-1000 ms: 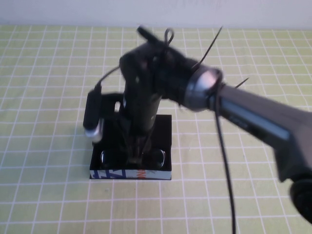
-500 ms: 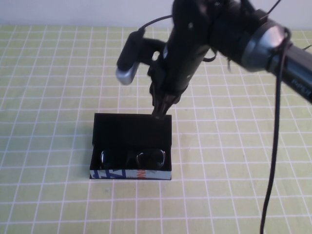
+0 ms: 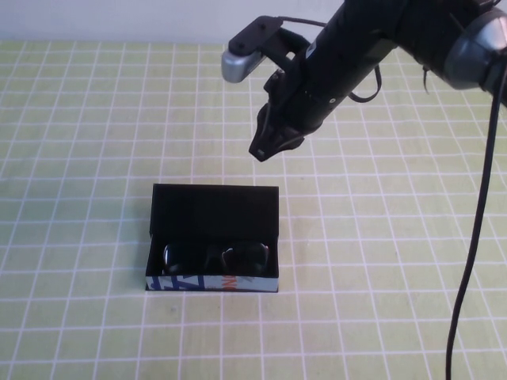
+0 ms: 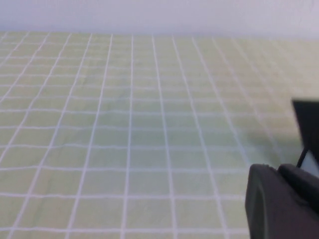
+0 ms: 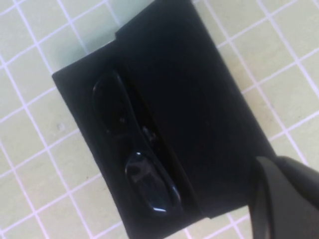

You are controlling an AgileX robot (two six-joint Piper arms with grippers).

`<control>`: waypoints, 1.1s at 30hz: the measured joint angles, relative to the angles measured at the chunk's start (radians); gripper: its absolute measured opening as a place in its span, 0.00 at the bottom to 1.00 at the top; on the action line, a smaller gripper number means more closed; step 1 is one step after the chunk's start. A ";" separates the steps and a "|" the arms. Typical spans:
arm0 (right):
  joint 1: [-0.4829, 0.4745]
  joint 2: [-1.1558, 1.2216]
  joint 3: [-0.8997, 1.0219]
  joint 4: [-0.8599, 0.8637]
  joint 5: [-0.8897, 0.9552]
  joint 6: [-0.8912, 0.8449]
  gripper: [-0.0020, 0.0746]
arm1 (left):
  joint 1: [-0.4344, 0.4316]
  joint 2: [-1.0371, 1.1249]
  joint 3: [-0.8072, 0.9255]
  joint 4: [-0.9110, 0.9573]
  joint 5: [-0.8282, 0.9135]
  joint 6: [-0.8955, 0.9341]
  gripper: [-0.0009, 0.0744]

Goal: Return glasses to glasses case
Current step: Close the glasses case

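The glasses case (image 3: pixel 212 283) lies open on the green checked cloth, its printed edge toward the robot. The black glasses (image 3: pixel 215 257) lie folded inside it along that front edge, lenses up. The right wrist view shows the glasses (image 5: pixel 137 164) inside the case (image 5: pixel 209 99). My right gripper (image 3: pixel 265 149) hangs in the air above the cloth just beyond the case's far edge, shut and empty, clear of case and glasses. It also shows in the right wrist view (image 5: pixel 284 199). My left gripper (image 4: pixel 284 199) shows only in its wrist view, shut and empty over bare cloth.
The right arm (image 3: pixel 380 39) reaches in from the upper right, and its black cable (image 3: pixel 475 237) hangs down the right side. A pale wall (image 3: pixel 119 20) runs along the far edge of the cloth. A dark shape (image 4: pixel 309 119) sits at the edge of the left wrist view.
My right gripper has lifted out of the case and drawn up and away to just beyond its far edge. The glasses stay lying in the case.
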 joint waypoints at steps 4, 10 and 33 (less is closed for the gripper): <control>-0.016 0.000 0.000 0.018 0.000 0.002 0.01 | 0.000 0.000 0.000 -0.079 -0.130 -0.162 0.01; -0.019 0.000 0.000 0.046 0.000 0.008 0.01 | -0.002 0.000 -0.005 -0.120 -0.191 -0.321 0.01; -0.019 -0.002 0.000 0.047 0.000 0.196 0.01 | -0.280 1.144 -0.510 -0.912 0.363 0.663 0.01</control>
